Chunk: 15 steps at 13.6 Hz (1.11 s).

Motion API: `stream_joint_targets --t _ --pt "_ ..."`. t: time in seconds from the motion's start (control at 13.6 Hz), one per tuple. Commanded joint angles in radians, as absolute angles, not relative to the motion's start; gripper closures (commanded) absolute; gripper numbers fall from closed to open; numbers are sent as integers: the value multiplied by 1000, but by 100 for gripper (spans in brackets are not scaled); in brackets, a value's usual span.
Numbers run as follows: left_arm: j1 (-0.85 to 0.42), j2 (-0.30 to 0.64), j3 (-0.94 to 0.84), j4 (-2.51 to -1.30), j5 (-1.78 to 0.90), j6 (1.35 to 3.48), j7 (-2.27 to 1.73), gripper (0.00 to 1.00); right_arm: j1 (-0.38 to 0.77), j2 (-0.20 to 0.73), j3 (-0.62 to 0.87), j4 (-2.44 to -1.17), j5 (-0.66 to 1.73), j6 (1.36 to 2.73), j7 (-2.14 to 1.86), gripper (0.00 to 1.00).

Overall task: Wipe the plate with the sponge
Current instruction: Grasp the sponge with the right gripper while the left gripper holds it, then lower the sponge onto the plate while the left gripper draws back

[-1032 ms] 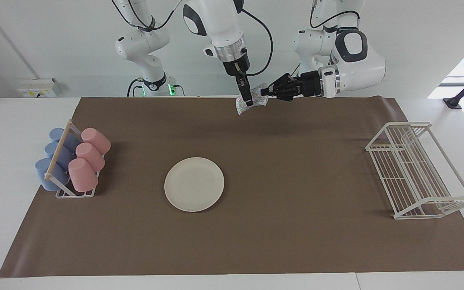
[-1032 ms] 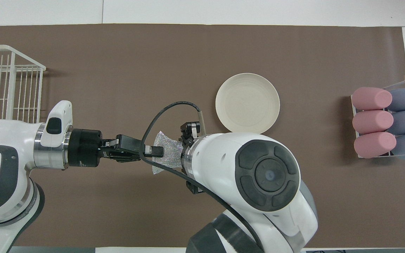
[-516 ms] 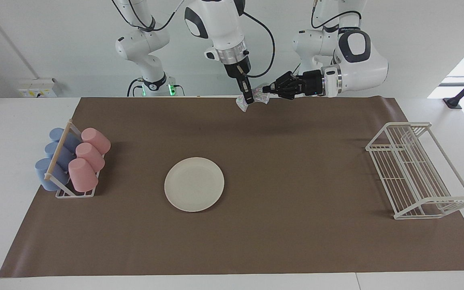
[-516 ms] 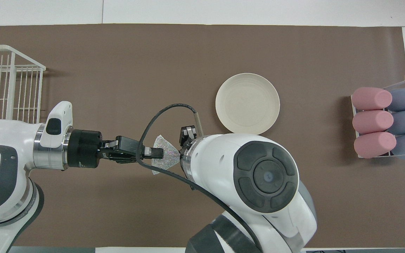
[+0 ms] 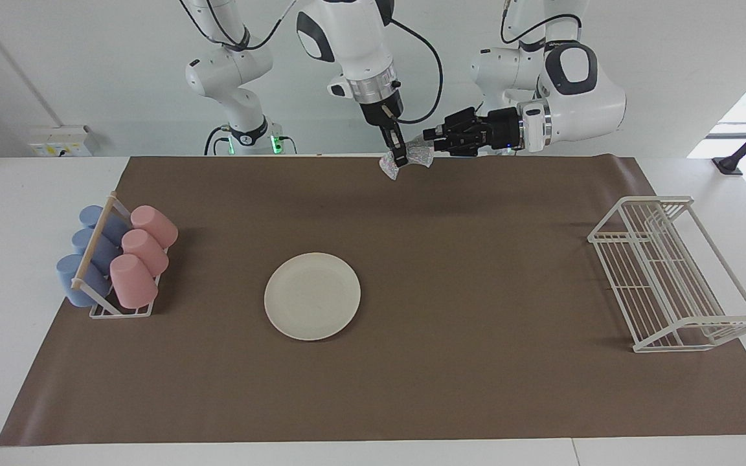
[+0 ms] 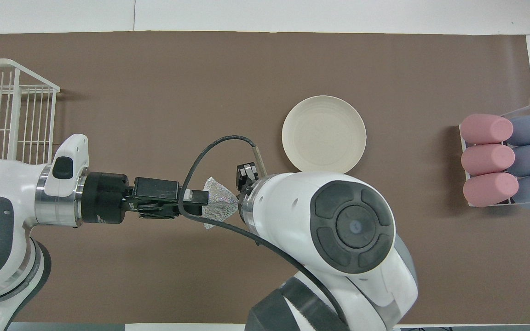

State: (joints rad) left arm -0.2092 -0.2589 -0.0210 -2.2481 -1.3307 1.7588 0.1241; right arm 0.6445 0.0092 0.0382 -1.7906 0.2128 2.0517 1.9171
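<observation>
Handover aloft: right pincer [image 5: 398,155] clamps the sponge [image 5: 412,157]; left pincer [image 5: 430,138] looks parted beside it. Back left away straight before descending to the plate [image 5: 312,296].

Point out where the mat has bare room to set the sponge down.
Widest bare mat lies between the plate and the wire rack. A narrower strip separates plate and cup holder. The mat's edge farthest from the robots is bare too. Crowded: the robots' edge, where both arms hold the sponge in the air.
</observation>
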Motion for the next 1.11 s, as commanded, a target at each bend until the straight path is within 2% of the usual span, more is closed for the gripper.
stream_joint_targets --t 0.0,0.15,0.29,0.44,0.66,1.03 --pt "-155 -279 -25 -2252 -1225 1758 88 0 566 -3 40 -1856 212 2077 1711 100" --pt "-126 -276 -25 -2250 -1102 1761 90 0 479 11 41 -1948 213 2159 1512 100" --pt "-104 -273 -25 -2250 -1005 1785 87 0 431 52 41 -2063 215 2326 1396 100" --pt "-86 -272 -25 -2249 -867 1802 84 0 425 110 41 -2118 215 2492 1378 100" --pt "-28 -265 -25 -2249 -662 1831 94 0 368 233 41 -2122 230 2595 1246 100" --pt "-28 -232 -26 -2194 -378 1850 94 0 364 317 43 -2112 232 2694 1233 100"
